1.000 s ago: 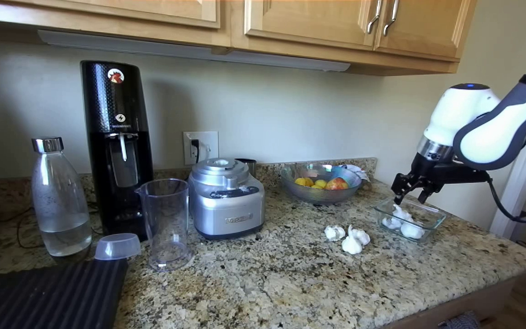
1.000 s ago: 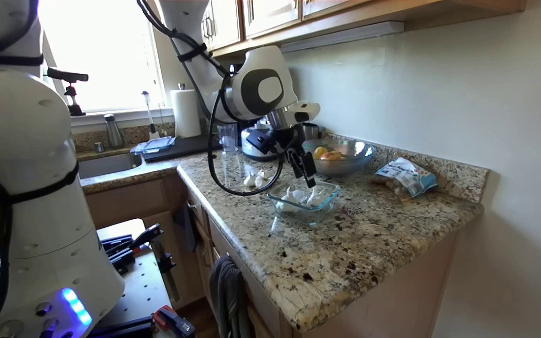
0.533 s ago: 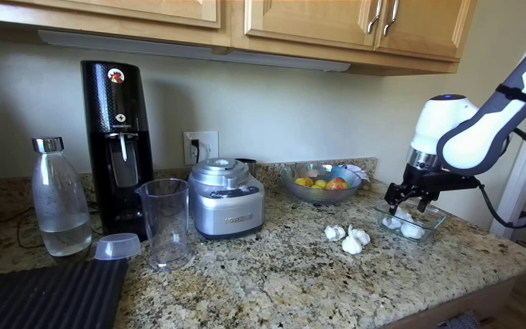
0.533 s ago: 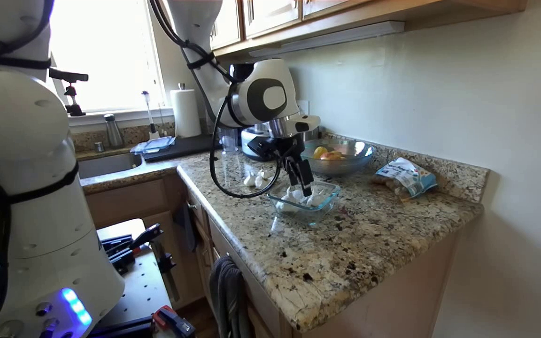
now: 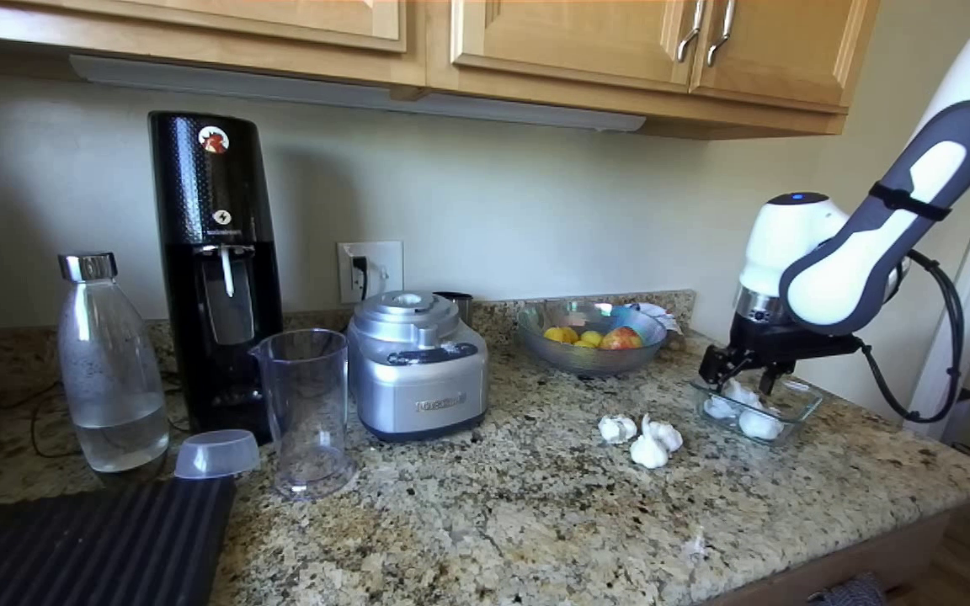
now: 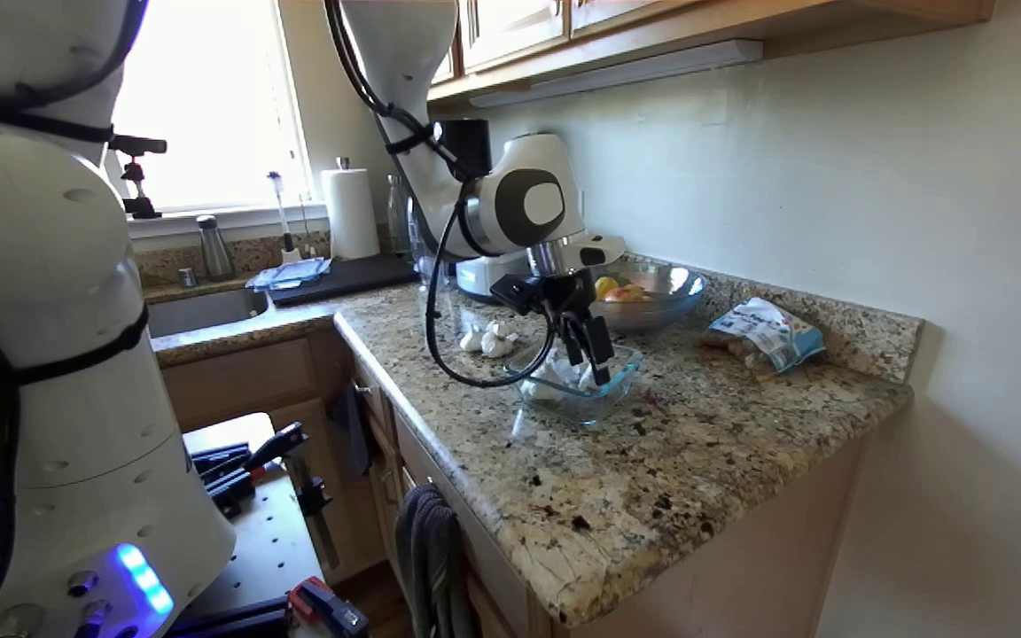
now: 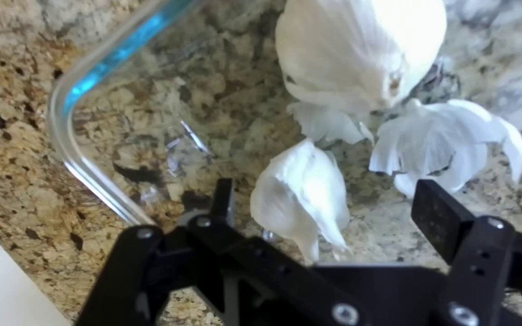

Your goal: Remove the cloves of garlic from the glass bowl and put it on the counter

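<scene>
The glass bowl (image 5: 807, 411) is a clear rectangular dish on the speckled counter (image 5: 519, 513), with several white pieces of garlic (image 5: 760, 424) inside. Over it hangs my gripper (image 5: 740, 380), fingers pointing down. In the wrist view the gripper (image 7: 322, 199) is open, and a small garlic clove (image 7: 299, 199) shows in the gap, touching neither finger. Whether the fingertips reach down to its height I cannot tell. Beyond it sit a large garlic bulb (image 7: 356, 54) and loose papery skin (image 7: 437, 140). More garlic (image 6: 488, 339) lies on the counter beside the bowl.
Behind stand a fruit bowl (image 5: 594, 358) and a silver food processor (image 5: 419, 379). A clear beaker (image 5: 304, 421), a black drink machine (image 5: 214, 278) and a bottle (image 5: 110, 370) are farther off. A snack bag (image 6: 767, 332) lies near the wall. Cabinets (image 5: 586, 50) hang above.
In both exterior views the arm has come lower over the glass bowl, bringing the fingers near the rim. The jaws appear wider apart. The garlic has not visibly moved.
</scene>
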